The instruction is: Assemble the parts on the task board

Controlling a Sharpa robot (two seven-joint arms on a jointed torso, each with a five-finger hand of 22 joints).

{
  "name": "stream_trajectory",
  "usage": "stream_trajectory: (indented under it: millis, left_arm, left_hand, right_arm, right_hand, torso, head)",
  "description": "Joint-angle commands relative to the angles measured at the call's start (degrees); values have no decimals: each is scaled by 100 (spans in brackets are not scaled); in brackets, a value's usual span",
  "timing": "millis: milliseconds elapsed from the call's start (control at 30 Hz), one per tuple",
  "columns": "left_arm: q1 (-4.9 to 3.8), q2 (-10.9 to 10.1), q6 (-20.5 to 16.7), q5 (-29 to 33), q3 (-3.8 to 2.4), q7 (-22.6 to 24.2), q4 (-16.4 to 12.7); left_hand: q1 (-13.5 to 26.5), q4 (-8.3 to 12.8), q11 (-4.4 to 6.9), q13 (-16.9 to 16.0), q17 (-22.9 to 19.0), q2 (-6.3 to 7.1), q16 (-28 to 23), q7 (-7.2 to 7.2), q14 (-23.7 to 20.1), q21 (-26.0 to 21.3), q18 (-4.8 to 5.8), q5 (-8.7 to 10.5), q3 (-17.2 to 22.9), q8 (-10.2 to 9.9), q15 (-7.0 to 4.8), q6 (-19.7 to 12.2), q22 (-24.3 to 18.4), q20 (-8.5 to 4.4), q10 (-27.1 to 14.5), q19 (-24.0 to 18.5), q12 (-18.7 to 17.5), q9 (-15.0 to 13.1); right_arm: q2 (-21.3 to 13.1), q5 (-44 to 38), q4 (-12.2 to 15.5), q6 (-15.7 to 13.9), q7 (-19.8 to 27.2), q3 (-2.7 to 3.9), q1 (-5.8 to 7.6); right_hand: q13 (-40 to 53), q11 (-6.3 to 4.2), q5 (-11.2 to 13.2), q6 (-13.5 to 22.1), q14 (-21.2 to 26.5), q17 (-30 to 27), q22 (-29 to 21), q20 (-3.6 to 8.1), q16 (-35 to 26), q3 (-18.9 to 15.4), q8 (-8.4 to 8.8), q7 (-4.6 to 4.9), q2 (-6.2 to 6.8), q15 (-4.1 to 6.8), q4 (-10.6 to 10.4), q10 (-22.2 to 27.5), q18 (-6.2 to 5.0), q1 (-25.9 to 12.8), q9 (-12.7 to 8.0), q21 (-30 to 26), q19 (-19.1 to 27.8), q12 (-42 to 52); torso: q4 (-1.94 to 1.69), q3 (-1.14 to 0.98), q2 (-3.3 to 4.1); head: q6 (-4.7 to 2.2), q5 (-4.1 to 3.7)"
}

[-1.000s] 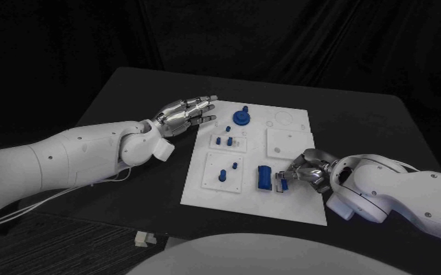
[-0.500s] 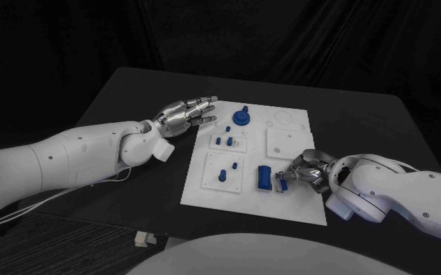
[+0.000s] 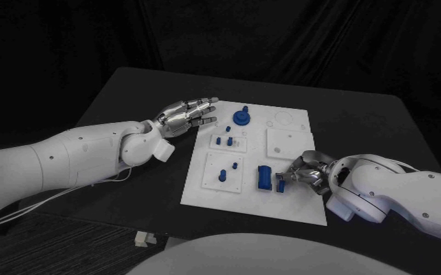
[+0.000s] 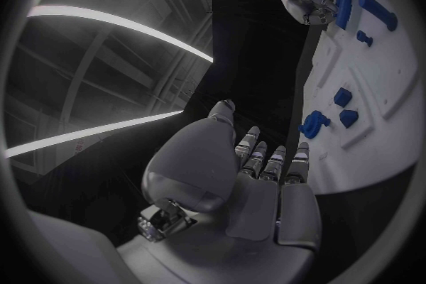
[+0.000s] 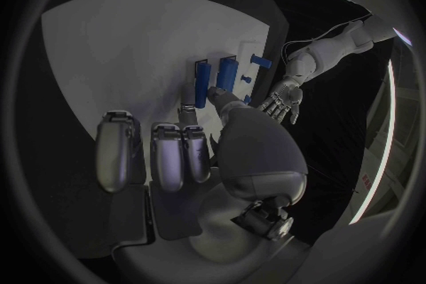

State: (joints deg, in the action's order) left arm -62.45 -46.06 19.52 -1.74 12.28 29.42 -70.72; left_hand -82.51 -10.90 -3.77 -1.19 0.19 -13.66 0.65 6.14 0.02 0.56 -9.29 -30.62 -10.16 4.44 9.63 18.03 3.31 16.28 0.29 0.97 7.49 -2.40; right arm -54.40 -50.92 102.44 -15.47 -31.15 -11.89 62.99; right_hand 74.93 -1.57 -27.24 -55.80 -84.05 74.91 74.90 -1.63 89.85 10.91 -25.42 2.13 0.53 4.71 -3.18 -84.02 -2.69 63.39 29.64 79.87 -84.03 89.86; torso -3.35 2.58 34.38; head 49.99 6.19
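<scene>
The white task board [image 3: 294, 141] lies mid-table. My right hand [image 3: 303, 173] is at its near right part, where thumb and a finger pinch a slim blue part [image 3: 280, 185] standing beside a taller blue block [image 3: 264, 177]. The right wrist view shows that slim part [image 5: 201, 78] at the fingertips [image 5: 216, 93], next to the block [image 5: 227, 71], with the other fingers curled. My left hand [image 3: 188, 114] hovers open at the board's left edge, fingers straight and holding nothing. A blue knob [image 3: 241, 118] stands at the far left of the board.
Small blue parts [image 3: 222, 140] and two blue pegs [image 3: 224, 174] stand in the board's left-hand plates. In the left wrist view the board [image 4: 390, 92] lies beyond my open left hand [image 4: 266, 184], with my right hand [image 4: 306, 3] farther off. Black table [image 3: 368, 116] surrounds the board.
My right hand has edged slightly left with the slim blue part, closer to the blue block. The left hand has stayed in place.
</scene>
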Motion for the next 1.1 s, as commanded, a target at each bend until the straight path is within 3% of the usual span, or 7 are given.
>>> stream_trajectory:
  millis: [33, 433, 700, 767, 900, 1000, 1100]
  left_arm:
    - [12, 13, 95, 11, -6, 18, -5]
    - [19, 21, 116, 11, -6, -30, 11]
    - [24, 26, 136, 11, -6, -60, 21]
    - [24, 25, 138, 11, -6, -66, 22]
    - [26, 22, 142, 11, -6, -78, 24]
    - [27, 23, 150, 11, -6, -91, 28]
    - [28, 24, 157, 11, -6, -104, 32]
  left_hand:
    - [-33, 26, -52, 5, 7, -36, 23, -21, 12, 17, -75, -39, 10, 19, 45, -27, -8, 38, -4, 2, -31, 4]
    - [-38, 33, -54, 5, 7, -39, 23, -18, 11, 17, -74, -43, 16, 23, 48, -19, -8, 38, -5, 2, -30, 3]
    - [-42, 39, -55, 6, 6, -40, 22, -15, 11, 18, -74, -46, 20, 24, 49, -20, -6, 39, -5, 3, -34, 3]
    - [-42, 39, -55, 6, 6, -40, 22, -15, 11, 18, -74, -46, 20, 24, 49, -20, -6, 39, -5, 3, -34, 3]
    - [-46, 46, -57, 6, 7, -43, 23, -11, 11, 18, -73, -49, 26, 26, 51, -18, -4, 39, -5, 4, -35, 2]
    - [-47, 48, -58, 6, 7, -44, 23, -10, 11, 18, -73, -50, 27, 26, 52, -18, -4, 39, -5, 4, -36, 2]
    - [-47, 48, -58, 6, 7, -44, 23, -10, 11, 18, -73, -50, 27, 26, 52, -18, -4, 39, -5, 4, -36, 2]
  right_arm:
    - [3, -31, 10, 159, -175, -4, -20]
    - [3, -107, 5, 227, -211, -4, -20]
    - [8, -174, 1, 204, -182, -4, -21]
    - [9, -207, 1, 209, -178, -4, -21]
    - [11, -259, 2, 219, -159, -4, -22]
    - [10, -279, 5, 199, -130, -4, -22]
    - [2, -290, 14, 155, -93, -4, -22]
  right_hand:
    - [1507, -44, 76, -48, -595, 1509, 1167, 33, 15, -23, -67, -18, 11, 52, -59, -598, 9, -87, 56, -34, -149, 14]
    - [1507, -65, 656, 73, -595, 1509, 1160, 68, 15, -90, -228, -35, 92, 78, -169, -598, 5, -138, 327, -58, -141, 14]
    - [1507, -12, 1409, 242, -595, 1509, 1156, 35, 15, -302, -266, 30, 188, 36, -343, -598, 4, -275, 486, -77, -136, 14]
    - [1507, 1, 1481, 293, -595, 1509, 1154, 27, 15, -351, -279, 45, 217, 26, -371, -598, 2, -297, 515, -84, -133, 14]
    - [1507, 26, 1878, 452, -595, 1509, 1148, 1, 15, -518, -384, 76, 289, 0, -504, -598, -3, -374, 639, -106, -125, 14]
    - [1507, 32, 2369, 628, -595, 1509, 1142, -10, 15, -687, -593, 82, 414, -6, -778, -598, -8, -431, 825, -131, -116, 14]
    - [1507, 38, 2397, 760, -595, 1509, 1142, -13, 15, -835, -737, 86, 478, -6, -1024, -598, -8, -458, 946, -133, -116, 14]
  torso:
    - [-1, 1, 0]
    - [0, -1, -1]
    - [-2, 0, 0]
    - [-2, 0, 0]
    - [-1, 0, -1]
    - [-2, 0, -1]
    - [-4, -1, 0]
  head:
    - [1, -7]
    - [1, 0]
    - [1, 2]
    - [1, 3]
    - [1, 11]
    - [1, 11]
    - [1, 10]
